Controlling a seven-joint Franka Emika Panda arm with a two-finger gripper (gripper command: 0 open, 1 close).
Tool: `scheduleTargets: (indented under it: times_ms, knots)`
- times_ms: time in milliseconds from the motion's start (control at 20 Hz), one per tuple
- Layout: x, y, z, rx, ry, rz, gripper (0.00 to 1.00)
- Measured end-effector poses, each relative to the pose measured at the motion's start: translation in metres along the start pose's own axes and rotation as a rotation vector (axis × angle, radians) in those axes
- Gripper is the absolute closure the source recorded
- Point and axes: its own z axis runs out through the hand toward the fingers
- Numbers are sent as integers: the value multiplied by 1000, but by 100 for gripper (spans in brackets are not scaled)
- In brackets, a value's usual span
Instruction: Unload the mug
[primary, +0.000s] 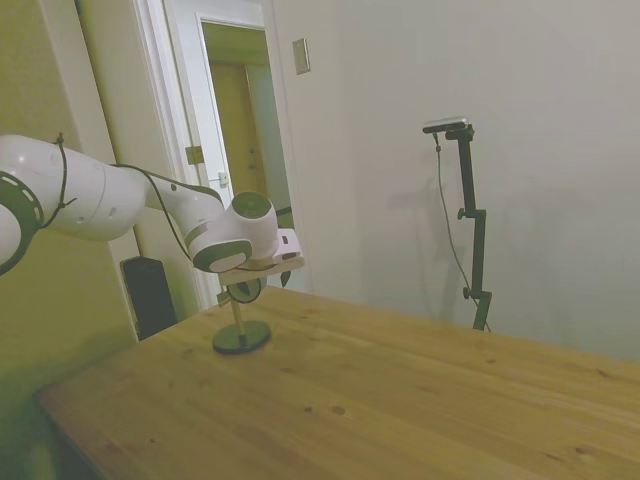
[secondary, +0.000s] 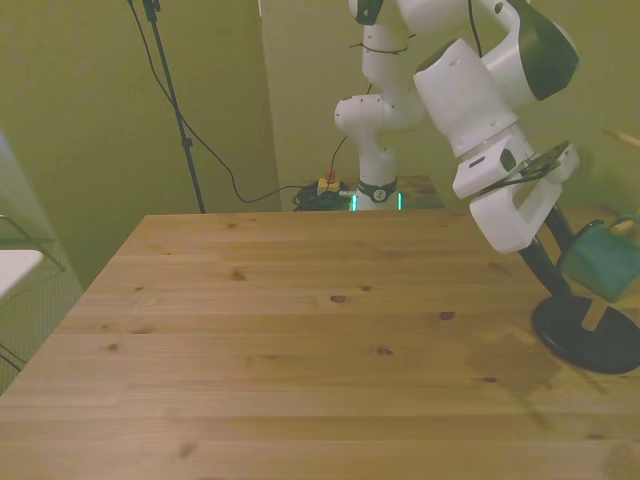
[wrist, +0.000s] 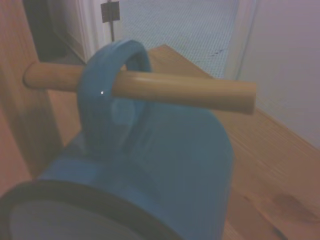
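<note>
Mug (wrist: 165, 165): hangs by its handle (wrist: 107, 100) on a wooden peg (wrist: 150, 87) of the peg stand; the peg passes through the handle loop. In the wrist view the mug body fills the lower centre of the frame and looks blue (colour cast; it looks teal-green in the front view). In the front view the mug (secondary: 603, 258) sits at the right edge of the frame, tilted, above the stand's base.

Peg stand: dark round base (secondary: 588, 335) resting on the table near the front view's right edge; a thin upright post (primary: 237, 315) rises from the base (primary: 241, 337) in the side view, left of centre.

Gripper (primary: 262, 283): positioned at the top of the stand, just beside the mug. Finger spacing cannot be determined. Nothing is held.

Arm (primary: 120, 200): enters from the left of the side view; in the front view the arm (secondary: 470, 90) descends from the upper right of the frame to the stand.

Table (secondary: 300, 340): pale wooden planks with knots; the stand occupies its corner region (lower right in the front view).

Background: an open doorway (primary: 235, 120) in the upper left of the side view, behind the arm.
</note>
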Motion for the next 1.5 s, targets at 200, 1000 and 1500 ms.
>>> scheduleTargets:
  times_ms: [200,1000,1500]
  knots:
    - [-3,5,7,49,-1,-70,0]
    - [14,-7,22,228,87,-176,0]
    - [18,-3,26,235,77,-165,100]
